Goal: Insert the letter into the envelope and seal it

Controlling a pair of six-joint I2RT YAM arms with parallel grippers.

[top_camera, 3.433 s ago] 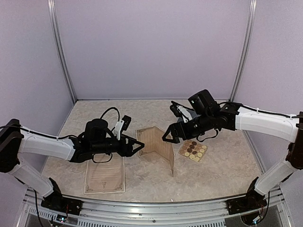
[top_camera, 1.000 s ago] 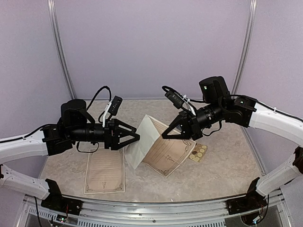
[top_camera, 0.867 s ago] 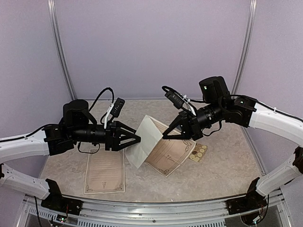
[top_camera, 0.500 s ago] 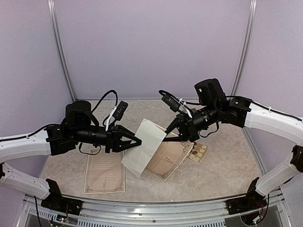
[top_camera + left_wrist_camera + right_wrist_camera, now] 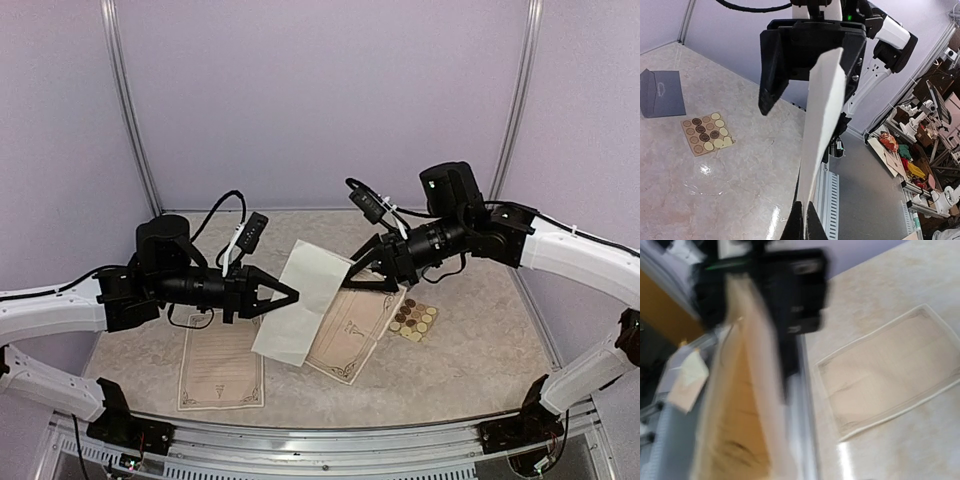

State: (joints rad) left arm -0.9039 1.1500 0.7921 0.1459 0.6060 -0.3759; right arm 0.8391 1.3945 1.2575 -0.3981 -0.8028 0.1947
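The letter (image 5: 300,300), a folded cream sheet with printed borders, hangs in the air between both arms. My left gripper (image 5: 293,297) is shut on its left edge; in the left wrist view the fingertips (image 5: 803,220) pinch the sheet (image 5: 822,125), seen edge-on. My right gripper (image 5: 352,275) stands open at the sheet's upper right corner, its black finger (image 5: 772,75) spread to one side of the paper. The right wrist view is blurred, with the letter (image 5: 740,405) close up. The slate-blue envelope (image 5: 660,92) rests on the table, hidden in the top view.
A second bordered sheet (image 5: 222,372) lies flat near the left front of the table (image 5: 470,370). The square sheet of round stickers (image 5: 413,320) lies right of centre, close to the envelope. A metal rail (image 5: 300,445) runs along the near edge.
My left gripper has closed on the letter's left edge. My right gripper has partly closed beside it. The sheet has been lifted higher.
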